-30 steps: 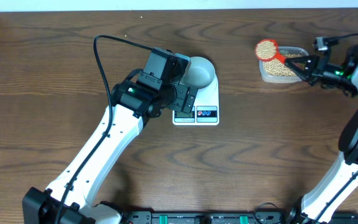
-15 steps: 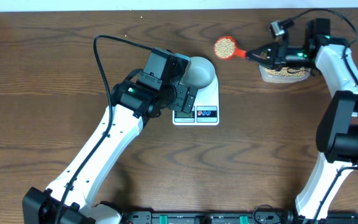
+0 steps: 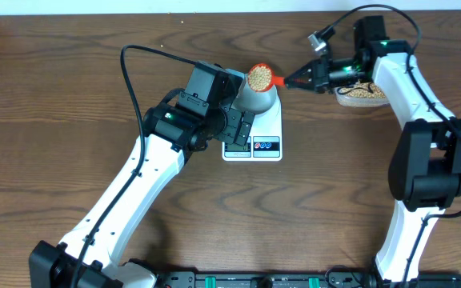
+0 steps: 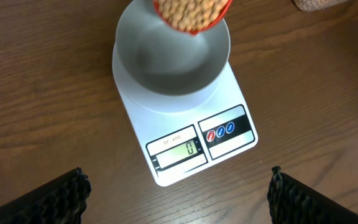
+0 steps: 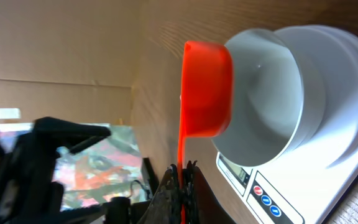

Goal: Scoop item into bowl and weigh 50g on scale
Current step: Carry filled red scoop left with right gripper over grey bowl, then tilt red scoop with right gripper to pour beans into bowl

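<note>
The pale bowl point(image 3: 258, 98) stands empty on the white scale point(image 3: 269, 126), whose display point(image 4: 178, 150) reads 0. My right gripper point(image 3: 304, 79) is shut on the handle of a red scoop point(image 3: 260, 77) heaped with tan beans point(image 4: 189, 11), held level just above the bowl's far rim. In the right wrist view the scoop point(image 5: 207, 87) sits beside the bowl point(image 5: 263, 93). My left gripper point(image 4: 178, 193) is open and empty, hovering over the left side of the scale.
A clear plastic tub point(image 3: 364, 95) holding more beans sits at the back right, partly under my right arm. The left arm's black cable point(image 3: 134, 64) loops over the table left of the scale.
My right gripper has carried the filled scoop leftward from the tub to above the bowl. The left arm has not moved.
</note>
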Action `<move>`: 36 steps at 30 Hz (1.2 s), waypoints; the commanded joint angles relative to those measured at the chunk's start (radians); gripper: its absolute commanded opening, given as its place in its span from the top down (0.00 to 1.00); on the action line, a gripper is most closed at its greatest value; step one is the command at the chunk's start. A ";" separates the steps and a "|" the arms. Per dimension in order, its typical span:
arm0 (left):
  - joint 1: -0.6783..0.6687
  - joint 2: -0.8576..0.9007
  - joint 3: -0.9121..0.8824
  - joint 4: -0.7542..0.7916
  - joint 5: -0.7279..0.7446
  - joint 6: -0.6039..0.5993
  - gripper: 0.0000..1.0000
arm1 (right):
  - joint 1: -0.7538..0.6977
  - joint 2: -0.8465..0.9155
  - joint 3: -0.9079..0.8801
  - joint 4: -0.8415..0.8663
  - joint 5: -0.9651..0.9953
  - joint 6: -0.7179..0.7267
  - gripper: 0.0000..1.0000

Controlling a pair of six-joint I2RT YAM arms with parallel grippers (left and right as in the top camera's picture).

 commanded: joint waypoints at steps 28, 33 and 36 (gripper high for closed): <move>0.002 -0.013 0.000 -0.003 0.001 -0.002 0.06 | 0.166 -0.055 0.140 -0.086 0.534 0.009 0.99; 0.002 -0.013 0.000 -0.003 0.001 -0.002 0.06 | 0.171 -0.064 0.140 -0.088 0.547 0.008 0.99; 0.002 -0.013 0.000 -0.003 0.001 -0.002 0.06 | 0.171 -0.064 0.140 -0.088 0.547 0.008 0.99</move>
